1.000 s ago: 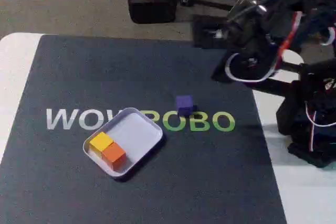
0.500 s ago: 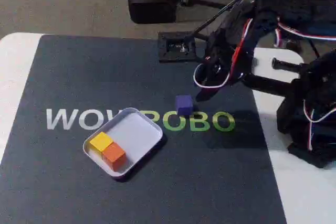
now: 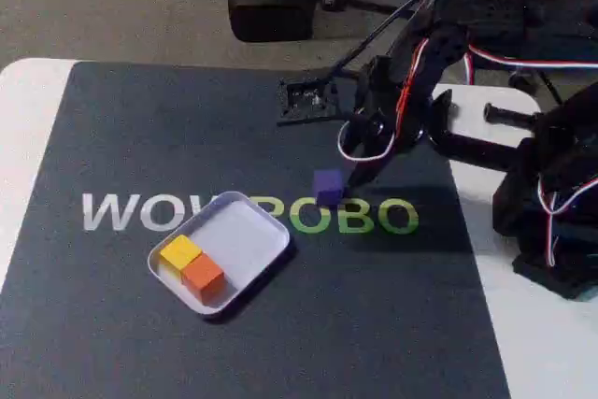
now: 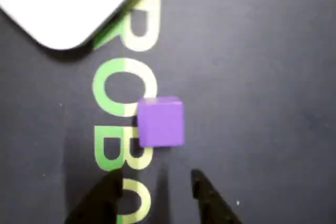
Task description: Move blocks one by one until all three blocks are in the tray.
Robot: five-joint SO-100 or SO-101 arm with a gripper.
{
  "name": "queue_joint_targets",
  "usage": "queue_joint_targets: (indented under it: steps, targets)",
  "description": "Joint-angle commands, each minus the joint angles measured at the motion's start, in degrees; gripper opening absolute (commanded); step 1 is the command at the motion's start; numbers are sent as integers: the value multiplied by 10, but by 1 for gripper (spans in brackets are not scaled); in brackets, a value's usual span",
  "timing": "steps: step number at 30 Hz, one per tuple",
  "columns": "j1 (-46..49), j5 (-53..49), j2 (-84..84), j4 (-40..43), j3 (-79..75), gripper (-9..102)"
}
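Observation:
The pale tray (image 3: 245,231) lies on the dark mat and holds the yellow block (image 3: 179,252) and the orange block (image 3: 203,277) side by side at its near-left end. The purple block (image 3: 328,187) sits on the mat just right of the tray, on the green lettering. My gripper (image 3: 355,173) hangs low, close to the block's right side, reaching in from the right. In the wrist view the purple block (image 4: 160,121) lies just ahead of the open gripper (image 4: 155,179), whose two dark fingers hold nothing. A corner of the tray (image 4: 63,9) shows at top left.
The dark mat (image 3: 140,137) with WOWROBO lettering covers most of a white table (image 3: 23,109). The arm's base (image 3: 551,221) and loose wires stand at the right edge. Dark furniture and a chair leg (image 3: 271,7) are behind the table.
The arm has swung down and to the left from a raised, folded pose, bringing the gripper close to the purple block. The blocks and tray have not moved.

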Motion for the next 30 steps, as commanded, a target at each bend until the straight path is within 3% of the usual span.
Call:
queue_joint_targets:
  steps: [1,17,25,30]
  targets:
    - [-2,-8,-10,-21,-18,14]
    - [1,-12,-113,-123,-6,18]
    - [-10,4,-123,-140,-3,0]
    - [-35,43,-90,-143,-2,-5]
